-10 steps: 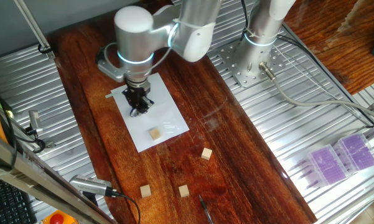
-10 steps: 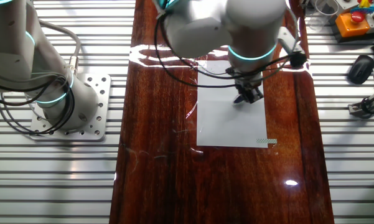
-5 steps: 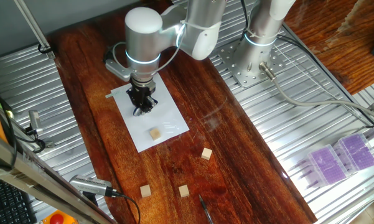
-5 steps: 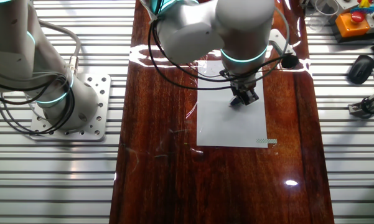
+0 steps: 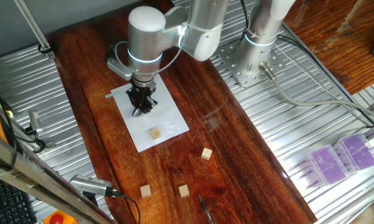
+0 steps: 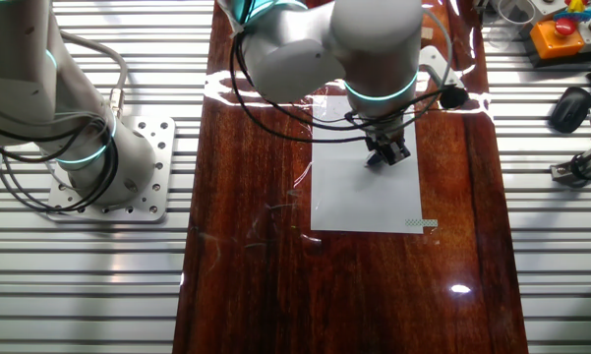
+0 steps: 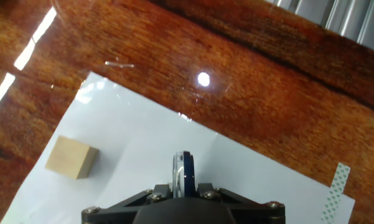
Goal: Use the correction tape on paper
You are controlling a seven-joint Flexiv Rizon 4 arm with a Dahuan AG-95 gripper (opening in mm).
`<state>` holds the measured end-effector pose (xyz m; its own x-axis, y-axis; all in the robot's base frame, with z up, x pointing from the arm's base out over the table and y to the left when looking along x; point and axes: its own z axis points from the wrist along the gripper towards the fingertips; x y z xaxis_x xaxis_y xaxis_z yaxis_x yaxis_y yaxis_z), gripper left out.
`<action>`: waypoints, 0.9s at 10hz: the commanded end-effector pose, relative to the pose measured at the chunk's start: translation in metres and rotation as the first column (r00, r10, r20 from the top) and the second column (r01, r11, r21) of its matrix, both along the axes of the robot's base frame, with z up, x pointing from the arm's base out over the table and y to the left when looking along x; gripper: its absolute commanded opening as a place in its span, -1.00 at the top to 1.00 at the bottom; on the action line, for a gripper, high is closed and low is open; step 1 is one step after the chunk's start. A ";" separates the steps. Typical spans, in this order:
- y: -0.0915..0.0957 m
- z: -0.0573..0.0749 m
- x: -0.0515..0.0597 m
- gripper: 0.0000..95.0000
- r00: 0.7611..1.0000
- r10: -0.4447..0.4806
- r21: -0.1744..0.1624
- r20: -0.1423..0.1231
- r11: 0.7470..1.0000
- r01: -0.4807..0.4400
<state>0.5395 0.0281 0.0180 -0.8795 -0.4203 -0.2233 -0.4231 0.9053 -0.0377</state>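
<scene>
The paper (image 5: pixel 169 119) is a white sheet lying flat on the dark wooden table (image 5: pixel 236 162). My gripper (image 5: pixel 140 106) stands over its middle, pointing down. In the hand view the gripper (image 7: pixel 184 188) is shut on the correction tape (image 7: pixel 185 168), a thin dark and translucent edge sticking out between the jaws, with its tip down against the paper (image 7: pixel 249 180). From the other fixed view, the gripper (image 6: pixel 384 154) is on the upper right part of the paper (image 6: pixel 359 202).
One tan wooden cube (image 5: pixel 154 134) rests on the paper close to the gripper, also visible as cube (image 7: pixel 73 157). Loose cubes (image 5: pixel 206 154), (image 5: pixel 145 191), (image 5: pixel 183 190) lie on the table nearer the front. A green-checked tape strip (image 6: pixel 420 223) marks a paper corner.
The arm sank very slightly over the paper with the correction tape held down on it, then nearly stopped. The cubes and sheet stayed put.
</scene>
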 end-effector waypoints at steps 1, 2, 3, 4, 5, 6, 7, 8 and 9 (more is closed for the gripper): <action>0.003 -0.006 0.006 1.00 1.000 0.000 0.006 0.000 1.000 0.000; 0.003 -0.006 0.010 1.00 1.000 0.001 0.009 0.001 1.000 -0.001; 0.004 -0.005 0.013 1.00 1.000 -0.001 0.016 -0.002 1.000 0.001; 0.004 -0.004 0.014 1.00 1.000 -0.001 0.016 -0.003 1.000 0.001; 0.004 -0.003 0.014 1.00 1.000 0.000 0.013 -0.013 1.000 0.000; 0.003 0.000 0.013 1.00 1.000 0.001 0.004 -0.023 1.000 -0.001; 0.002 0.002 0.012 1.00 0.999 0.004 0.000 -0.036 1.000 -0.004; 0.001 0.004 0.012 1.00 0.999 0.006 -0.003 -0.044 1.000 -0.006; -0.002 0.006 0.009 1.00 0.998 0.008 -0.004 -0.066 1.000 -0.008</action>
